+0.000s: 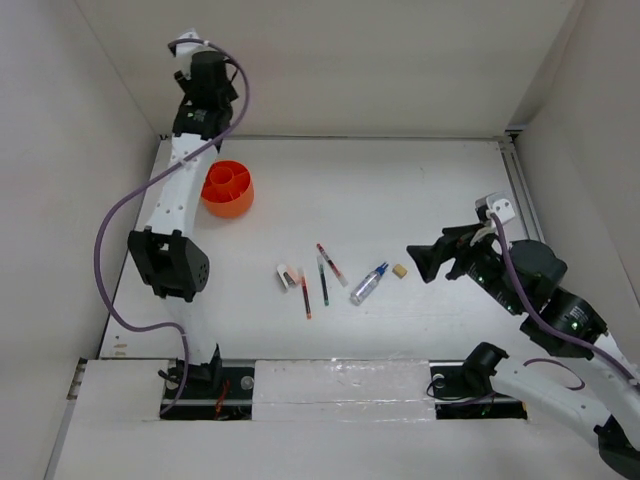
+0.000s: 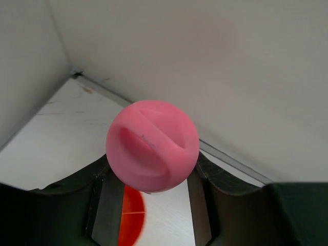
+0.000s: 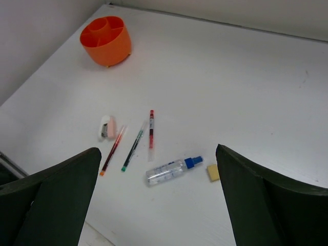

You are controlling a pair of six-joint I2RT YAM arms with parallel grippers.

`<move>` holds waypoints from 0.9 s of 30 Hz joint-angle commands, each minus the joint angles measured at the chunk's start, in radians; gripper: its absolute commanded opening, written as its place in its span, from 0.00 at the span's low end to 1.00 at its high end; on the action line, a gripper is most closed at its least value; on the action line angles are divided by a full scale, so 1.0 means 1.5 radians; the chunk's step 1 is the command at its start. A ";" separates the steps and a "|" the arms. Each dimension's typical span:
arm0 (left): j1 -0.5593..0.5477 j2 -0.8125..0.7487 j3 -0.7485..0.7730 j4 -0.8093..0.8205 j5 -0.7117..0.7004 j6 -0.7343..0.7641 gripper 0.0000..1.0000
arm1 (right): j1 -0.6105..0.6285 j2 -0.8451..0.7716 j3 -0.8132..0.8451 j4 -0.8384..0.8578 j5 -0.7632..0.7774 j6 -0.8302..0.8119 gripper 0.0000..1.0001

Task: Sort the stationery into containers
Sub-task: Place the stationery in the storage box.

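I've the tub (image 1: 228,190) near the tabletop's (image 1: 430,190) far-left corner, the stubby bottle (image 2: 152,146) seemingly above it. Toward the near edge, left to right: small piece (image 1: 284,277), pens (image 1: 322,280), spray bottle (image 1: 368,285), cube (image 1: 399,270).

White tabletop (image 1: 420,190), plain pale walls (image 1: 330,60) on three sides, metal rail (image 1: 521,190) at right edge

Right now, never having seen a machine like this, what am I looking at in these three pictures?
Two robot arms stand bolted at a table's near edge. One picture looks down from above; the other two come from a camera on each wrist. The left gripper is closed on a pink round-topped item, with the orange tub showing below it. The right gripper hangs open and empty. On the table lie three thin pens, a clear blue-capped bottle, a tan cube and a small white-and-pink piece.
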 commanded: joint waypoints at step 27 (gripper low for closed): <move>0.105 -0.119 -0.306 0.051 0.136 -0.079 0.00 | -0.005 0.039 -0.028 0.088 -0.092 0.000 1.00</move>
